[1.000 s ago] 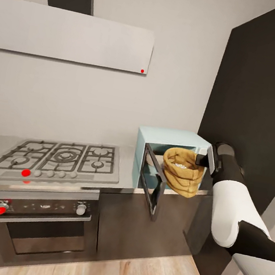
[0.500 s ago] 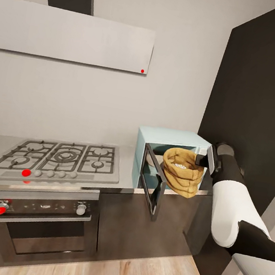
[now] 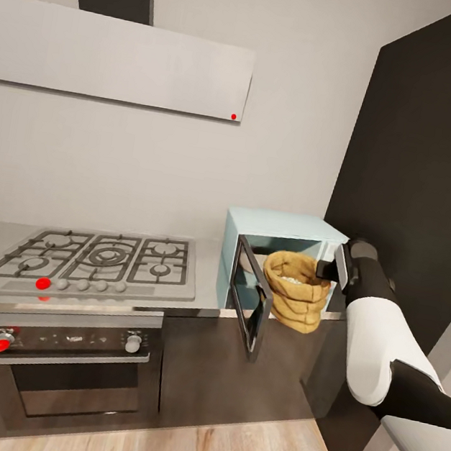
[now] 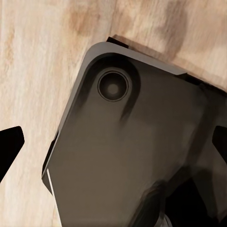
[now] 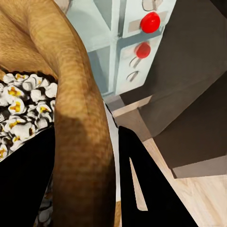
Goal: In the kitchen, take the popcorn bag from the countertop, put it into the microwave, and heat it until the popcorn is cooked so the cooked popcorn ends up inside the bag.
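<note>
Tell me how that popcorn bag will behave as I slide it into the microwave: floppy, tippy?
Probably soft: the popcorn bag is crumpled in folds, and the right gripper pinches only its rolled rim, so it may sag. Likely light, since it hangs from that one grip. It is open-topped, with popped kernels showing, so tilting could spill some at the microwave opening.

Head view evenly lit, soft and flat, slightly blurry render. Faint sheen on the countertop [image 3: 200, 291] beside the hob [image 3: 100, 257]; dull shadow under the countertop edge. Left wrist view dim and murky. Right wrist view bright, 2 fingers [image 5: 142, 189] pure black silhouettes.
</note>
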You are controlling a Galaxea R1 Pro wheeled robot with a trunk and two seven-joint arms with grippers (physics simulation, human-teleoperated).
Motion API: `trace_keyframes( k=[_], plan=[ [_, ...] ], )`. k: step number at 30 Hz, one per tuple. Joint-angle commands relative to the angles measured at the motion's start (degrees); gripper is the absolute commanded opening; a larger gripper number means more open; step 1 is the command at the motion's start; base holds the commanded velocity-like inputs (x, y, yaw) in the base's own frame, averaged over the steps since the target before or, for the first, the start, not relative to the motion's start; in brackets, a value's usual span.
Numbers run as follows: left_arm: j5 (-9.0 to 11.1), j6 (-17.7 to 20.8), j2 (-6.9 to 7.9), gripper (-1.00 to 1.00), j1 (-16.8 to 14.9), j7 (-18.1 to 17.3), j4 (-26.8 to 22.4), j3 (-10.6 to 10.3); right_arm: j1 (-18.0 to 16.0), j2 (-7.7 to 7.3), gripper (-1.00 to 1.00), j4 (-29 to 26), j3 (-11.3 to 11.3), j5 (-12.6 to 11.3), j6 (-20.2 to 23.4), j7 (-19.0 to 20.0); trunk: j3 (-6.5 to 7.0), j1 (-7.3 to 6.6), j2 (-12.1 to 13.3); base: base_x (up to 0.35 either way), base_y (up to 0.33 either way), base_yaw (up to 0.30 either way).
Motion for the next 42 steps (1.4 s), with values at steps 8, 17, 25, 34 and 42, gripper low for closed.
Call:
trace_keyframes(
  k=[8, 17, 25, 34, 42],
  plan=[
    [0.12, -0.10, -0.08, 1.00, -0.01, -0.01, -0.03, 0.20, -0.05, 0.02, -1.00, -1.81, -0.24, -0.52, 0.16, 0.03, -0.07, 0.00, -0.04, 0.003, 0.000, 0.000],
    [0.18, -0.10, 0.01, 1.00, -0.01, -0.03, -0.03, 0.18, -0.05, 0.10, -1.00, -1.99, -0.19, -0.51, 0.16, -0.04, -0.07, 0.00, -0.04, 0.263, 0.000, 0.000],
    [0.23, -0.10, 0.01, 1.00, -0.01, -0.03, -0.03, 0.25, -0.05, 0.11, -1.00, -0.98, -0.27, -0.49, 0.16, -0.40, -0.07, 0.00, -0.04, 0.313, 0.000, 0.000],
    [0.18, -0.10, 0.01, 1.00, -0.01, -0.03, -0.03, 0.25, -0.05, 0.11, -1.00, 0.89, -0.27, -0.61, 0.16, -0.49, -0.07, 0.00, -0.04, 0.292, 0.000, 0.000],
    [0.18, -0.10, 0.01, 1.00, -0.01, -0.03, -0.03, 0.33, -0.01, -0.02, -1.00, 7.23, -0.35, -0.70, 0.16, -0.49, -0.07, 0.00, -0.04, 0.125, 0.000, 0.000]
  ],
)
